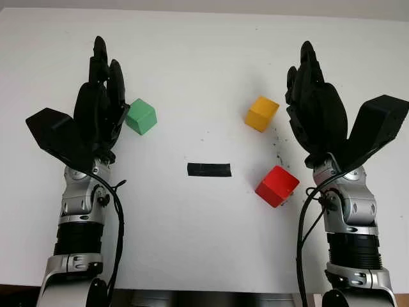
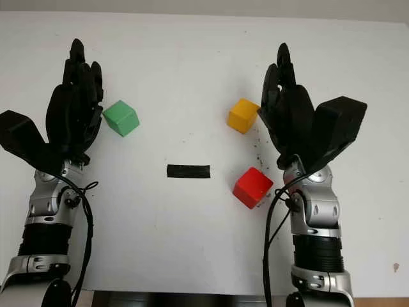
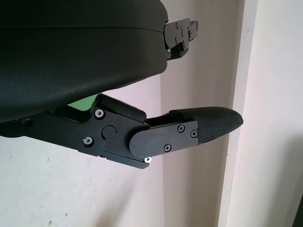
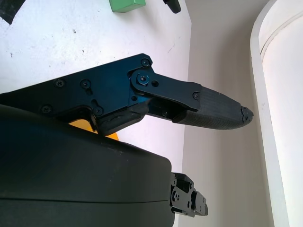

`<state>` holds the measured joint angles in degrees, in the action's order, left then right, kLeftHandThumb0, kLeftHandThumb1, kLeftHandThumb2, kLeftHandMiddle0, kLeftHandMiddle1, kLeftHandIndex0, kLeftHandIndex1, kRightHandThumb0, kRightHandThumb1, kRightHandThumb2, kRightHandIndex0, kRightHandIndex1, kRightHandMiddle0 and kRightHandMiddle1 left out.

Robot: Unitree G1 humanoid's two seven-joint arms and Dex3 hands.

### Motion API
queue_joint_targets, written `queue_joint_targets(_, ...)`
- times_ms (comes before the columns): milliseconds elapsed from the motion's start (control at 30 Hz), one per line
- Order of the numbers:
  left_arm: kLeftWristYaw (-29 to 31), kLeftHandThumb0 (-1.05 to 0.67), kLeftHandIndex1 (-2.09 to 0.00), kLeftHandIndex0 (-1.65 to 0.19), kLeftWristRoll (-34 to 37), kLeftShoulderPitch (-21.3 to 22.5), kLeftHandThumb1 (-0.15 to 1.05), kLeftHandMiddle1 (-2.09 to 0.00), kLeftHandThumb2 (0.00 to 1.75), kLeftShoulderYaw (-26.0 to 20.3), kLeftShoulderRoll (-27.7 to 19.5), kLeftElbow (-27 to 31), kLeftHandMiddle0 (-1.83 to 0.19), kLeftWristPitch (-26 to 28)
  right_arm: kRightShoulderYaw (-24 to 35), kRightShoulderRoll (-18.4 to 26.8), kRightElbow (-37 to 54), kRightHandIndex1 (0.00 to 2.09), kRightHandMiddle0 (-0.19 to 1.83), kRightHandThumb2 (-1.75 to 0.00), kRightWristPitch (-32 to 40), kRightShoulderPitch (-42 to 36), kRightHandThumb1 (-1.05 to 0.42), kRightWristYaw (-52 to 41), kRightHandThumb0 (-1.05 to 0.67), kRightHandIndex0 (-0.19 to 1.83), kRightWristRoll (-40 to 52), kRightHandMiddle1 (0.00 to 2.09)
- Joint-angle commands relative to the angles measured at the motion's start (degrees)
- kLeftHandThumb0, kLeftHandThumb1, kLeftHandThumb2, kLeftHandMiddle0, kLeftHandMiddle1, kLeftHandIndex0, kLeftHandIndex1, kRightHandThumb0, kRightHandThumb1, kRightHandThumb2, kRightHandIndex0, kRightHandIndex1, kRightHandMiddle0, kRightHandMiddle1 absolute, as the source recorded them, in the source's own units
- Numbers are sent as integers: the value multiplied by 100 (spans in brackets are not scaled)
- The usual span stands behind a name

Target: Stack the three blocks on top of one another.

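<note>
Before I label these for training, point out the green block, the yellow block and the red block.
green block [image 1: 141, 116], left eye view, on its top face.
yellow block [image 1: 262, 113], left eye view, middle of the cube.
red block [image 1: 277, 185], left eye view, middle of the cube.

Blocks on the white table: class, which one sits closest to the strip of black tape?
The red block. It lies just right of the black tape, toward the right hand; the yellow block and the green block sit farther back.
</note>
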<state>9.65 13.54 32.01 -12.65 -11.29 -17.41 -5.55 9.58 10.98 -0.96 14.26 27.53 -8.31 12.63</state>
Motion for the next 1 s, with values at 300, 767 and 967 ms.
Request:
queue_joint_targets(300,54,-74,-5,19,3,-1,105,-6,59,-50,-89,36,17,-14,-2,2,83,0,-19,-73,-74,-39,-105,2,-76,-19,0,0)
queue_joint_targets(767,127,-76,-3,19,-8,-107,105,-5,59,-84,-155,120,18,-27,121,1873,838,3,-14,-24,-772,-155,-104,-1398,-82,-16,-611,3)
queue_joint_targets(967,42,-76,-2,19,-86,-83,105,-6,59,-67,-124,77,17,-73,23,3763,1861,8,2,-2,-1091,-460,-79,-2679,-76,-3,-1707,10)
